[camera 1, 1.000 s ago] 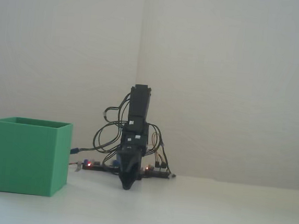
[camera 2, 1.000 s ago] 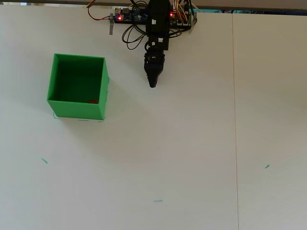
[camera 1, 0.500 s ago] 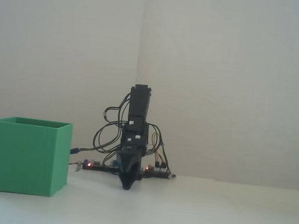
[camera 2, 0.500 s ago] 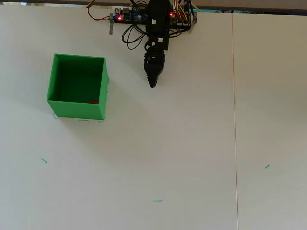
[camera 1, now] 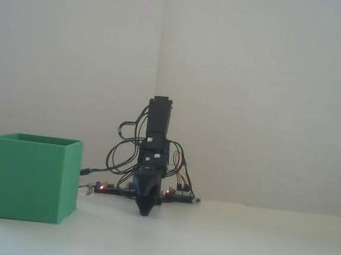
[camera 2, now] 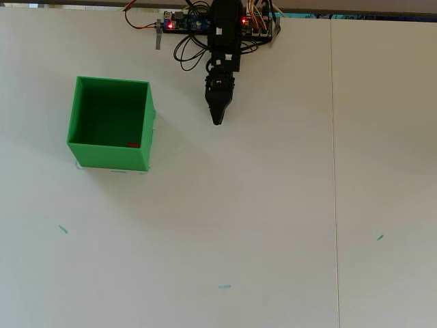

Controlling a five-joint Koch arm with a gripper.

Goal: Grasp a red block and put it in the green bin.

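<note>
In the overhead view we see the small matte red rectangular block [camera 2: 132, 144] lying on the floor of the large bright green cube-shaped bin [camera 2: 77, 116], close to the wall nearest the bottom of the picture and toward its right corner. The fixed view shows only the outside of the green bin [camera 1: 31, 181], standing on the plain white surface [camera 1: 238, 241] at the left; the block is hidden there. The black arm is folded over its base board, whose small red lights glow. Its tool [camera 2: 218, 119] points down toward the surface [camera 2: 239, 225], well apart from the bin and to its right. We see the tool [camera 1: 144, 211] taper to a single tip with its jaws together, holding nothing.
</note>
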